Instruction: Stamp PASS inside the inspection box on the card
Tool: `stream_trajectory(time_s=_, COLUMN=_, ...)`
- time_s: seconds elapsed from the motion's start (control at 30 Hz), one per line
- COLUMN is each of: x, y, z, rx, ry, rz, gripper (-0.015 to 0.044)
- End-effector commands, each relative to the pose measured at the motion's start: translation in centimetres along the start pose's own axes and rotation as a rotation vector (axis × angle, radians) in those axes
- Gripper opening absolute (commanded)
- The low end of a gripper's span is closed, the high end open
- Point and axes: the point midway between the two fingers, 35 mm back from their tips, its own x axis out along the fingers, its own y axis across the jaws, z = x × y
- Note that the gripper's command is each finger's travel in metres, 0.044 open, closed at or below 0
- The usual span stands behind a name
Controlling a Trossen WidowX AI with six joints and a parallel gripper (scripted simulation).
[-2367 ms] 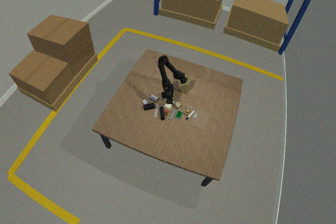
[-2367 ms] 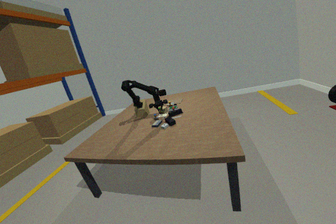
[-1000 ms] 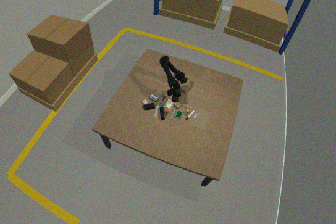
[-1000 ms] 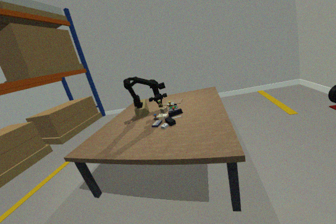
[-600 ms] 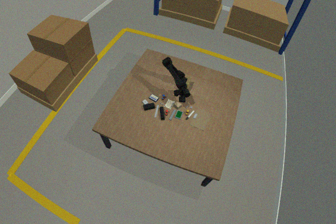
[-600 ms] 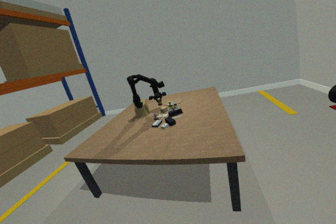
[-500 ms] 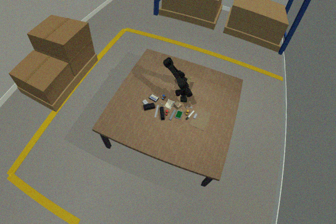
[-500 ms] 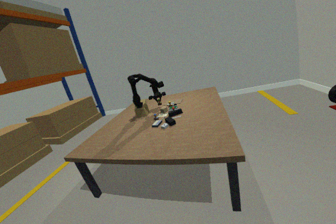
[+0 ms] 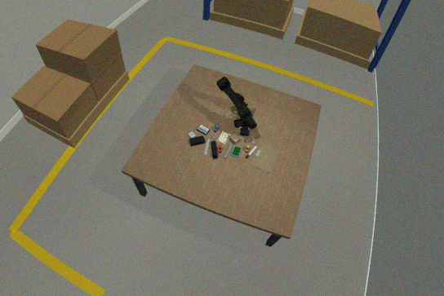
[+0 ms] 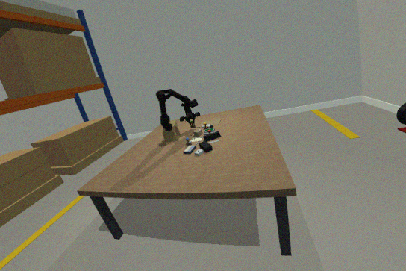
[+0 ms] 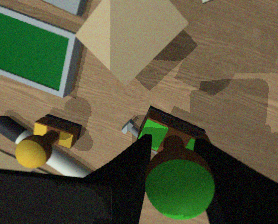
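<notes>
Between the fingers of the gripper [image 9: 244, 131] [image 10: 192, 120] [image 11: 172, 142], which stand partly open and closed on it, is one green stamp [image 11: 180, 189], above the surface [image 9: 196, 185] [image 10: 224, 177] [image 11: 165, 95]; its printing face is hidden and no lettering can be read. Just beside it in the wrist view, a small grey piece [image 11: 131, 128] is partly covered by the gripper. Left of the gripper there stand one yellow stamp [image 9: 247, 148] [image 11: 34, 152] and one white marker [image 9: 253, 151] [image 11: 67, 162], cut across by a finger. Ahead of the gripper is one beige block [image 9: 234, 139] [image 11: 135, 35]; to its left lies one green pad [image 9: 237, 151] [image 11: 30, 50], a grey-rimmed shallow case filled with green, cut off by the wrist view's edge. Down-left of the gripper from the top lies one card [image 9: 224, 137], its markings too small to judge. Farther that way are two black objects, one [image 9: 197, 140] beyond the other [image 9: 215, 149], their kind unclear.
</notes>
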Motion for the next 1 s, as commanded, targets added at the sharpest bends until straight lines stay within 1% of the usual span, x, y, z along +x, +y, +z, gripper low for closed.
stream_trajectory(time_s=0.0, x=0.8, y=-0.1, z=0.0, rx=-0.006, ry=-0.005, rz=-0.005, gripper=0.0000)
stream_trajectory(time_s=0.97, x=5.4, y=-0.4, z=0.1, rx=-0.006, ry=-0.008, rz=-0.005, gripper=0.0000)
